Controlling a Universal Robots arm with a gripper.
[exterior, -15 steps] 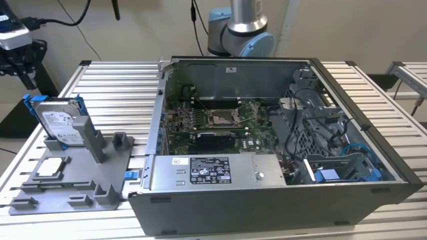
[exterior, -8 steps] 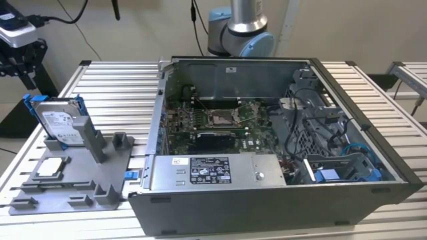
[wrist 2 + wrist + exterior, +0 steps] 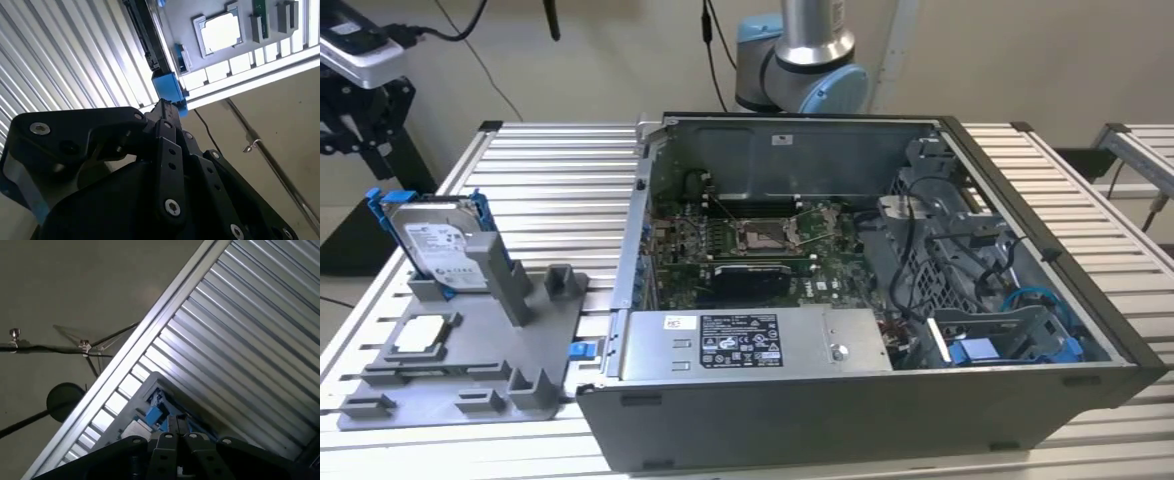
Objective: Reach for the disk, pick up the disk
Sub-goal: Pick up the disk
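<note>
The disk is a silver hard drive with a white label in a bright blue bracket. It stands upright in a slot of the grey fixture plate, at the exterior view's left. My black gripper hangs beyond the table's edge, above the disk and further toward that same left. In the second wrist view the gripper points at the disk's blue bracket end. The first wrist view has the gripper close to the blue bracket. Nothing is held.
An open computer case fills the middle and right of the ribbed metal table, with a labelled silver power-supply box inside. A small square silver chip lies on the fixture plate. A round stand base and cables sit on the floor.
</note>
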